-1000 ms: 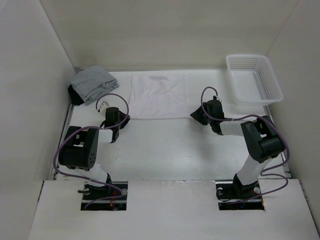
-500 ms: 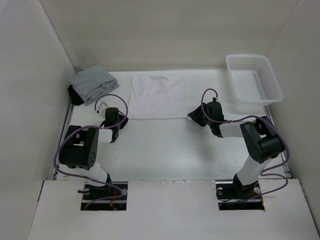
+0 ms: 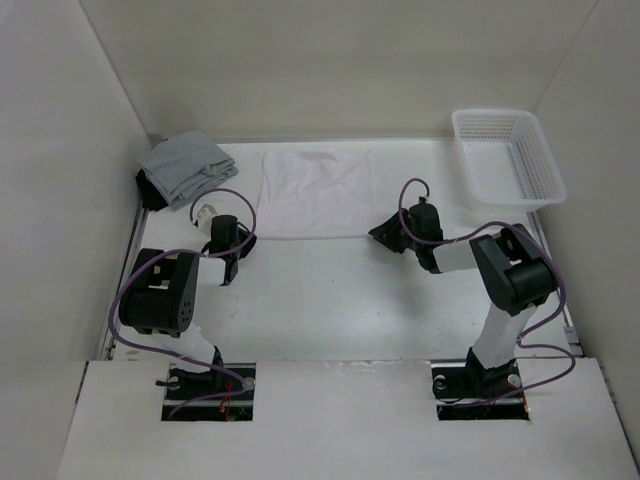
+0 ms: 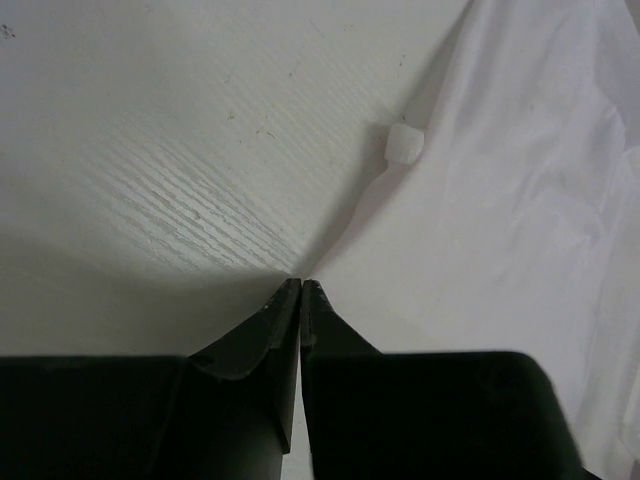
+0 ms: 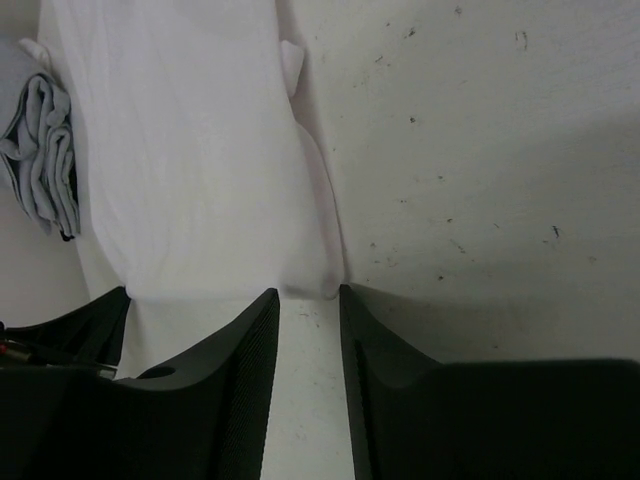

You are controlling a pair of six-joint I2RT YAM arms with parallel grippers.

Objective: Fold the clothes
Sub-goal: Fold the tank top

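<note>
The clothes (image 3: pixel 318 192) are one white garment lying flat as a rectangle at the back middle of the table. My left gripper (image 3: pixel 241 243) is at its near-left corner. In the left wrist view the jaws (image 4: pixel 301 284) are shut, and the corner of the clothes (image 4: pixel 520 230) runs into their tips. My right gripper (image 3: pixel 384 232) is at the near-right corner. It stands open (image 5: pixel 307 292), low over the table, with the corner of the clothes (image 5: pixel 190 170) just ahead of the gap between its fingers.
A grey cloth bundle (image 3: pixel 185 168) with a dark edge lies at the back left, also in the right wrist view (image 5: pixel 45 150). A white lattice basket (image 3: pixel 507 158) stands at the back right. A small white tab (image 4: pixel 404 142) sits at the garment's edge. White walls enclose the table.
My left gripper has shut at the near-left corner. My right gripper has slid a little left, up to the near-right corner. The garment lies as before.
</note>
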